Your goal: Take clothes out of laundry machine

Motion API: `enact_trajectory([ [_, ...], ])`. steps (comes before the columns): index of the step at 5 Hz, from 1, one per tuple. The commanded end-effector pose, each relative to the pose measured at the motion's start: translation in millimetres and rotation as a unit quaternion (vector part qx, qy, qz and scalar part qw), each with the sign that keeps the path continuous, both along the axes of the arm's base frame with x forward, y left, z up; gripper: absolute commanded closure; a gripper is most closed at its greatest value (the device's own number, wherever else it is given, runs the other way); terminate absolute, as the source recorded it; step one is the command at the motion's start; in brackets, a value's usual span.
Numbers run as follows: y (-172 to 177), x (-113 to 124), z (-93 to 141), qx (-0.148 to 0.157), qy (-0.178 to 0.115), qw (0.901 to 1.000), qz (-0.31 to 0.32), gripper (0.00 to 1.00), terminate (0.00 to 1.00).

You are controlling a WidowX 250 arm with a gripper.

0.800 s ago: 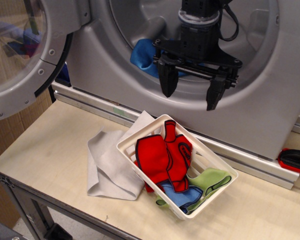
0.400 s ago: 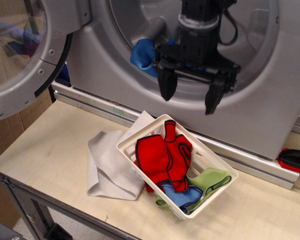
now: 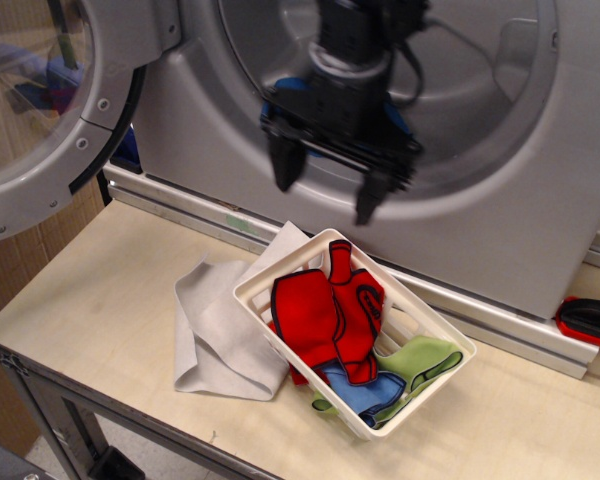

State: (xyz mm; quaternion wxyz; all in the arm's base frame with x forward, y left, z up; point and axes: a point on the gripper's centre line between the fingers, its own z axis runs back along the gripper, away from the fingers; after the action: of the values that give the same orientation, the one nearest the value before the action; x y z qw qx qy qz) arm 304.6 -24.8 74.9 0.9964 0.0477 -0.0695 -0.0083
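Note:
The silver-grey laundry machine (image 3: 510, 190) fills the back, its round door (image 3: 40, 110) swung open at the left. My gripper (image 3: 326, 186) hangs open and empty in front of the lower left of the drum mouth, blurred by motion. The bright-blue cloth (image 3: 288, 90) lies inside the drum behind the gripper; only small patches show beside the black gripper body. The gripper is above the far left rim of the white basket (image 3: 270, 330).
The white basket holds a red dark-edged garment (image 3: 330, 310), a blue dark-edged piece (image 3: 365, 392) and a green cloth (image 3: 425, 358). A grey cloth (image 3: 215, 335) lies under and left of the basket. A red-black tool (image 3: 590, 320) sits at the right edge.
The gripper has moved left and slightly down across the drum mouth, staying open; it now covers most of the blue cloth. Nothing else moved.

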Motion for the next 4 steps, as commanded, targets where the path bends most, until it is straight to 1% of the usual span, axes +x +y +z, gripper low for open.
enact_trajectory([
  [1, 35, 35, 35, 0.065, -0.083, 0.9936, -0.041, 0.00, 0.00],
  [2, 44, 55, 45, 0.086, -0.121, 0.9864, -0.071, 0.00, 0.00],
  [3, 47, 72, 43, 0.091, -0.142, 0.9817, -0.089, 0.00, 0.00],
  [4, 56, 85, 25, 0.086, -0.139, 0.9814, -0.100, 0.00, 0.00],
])
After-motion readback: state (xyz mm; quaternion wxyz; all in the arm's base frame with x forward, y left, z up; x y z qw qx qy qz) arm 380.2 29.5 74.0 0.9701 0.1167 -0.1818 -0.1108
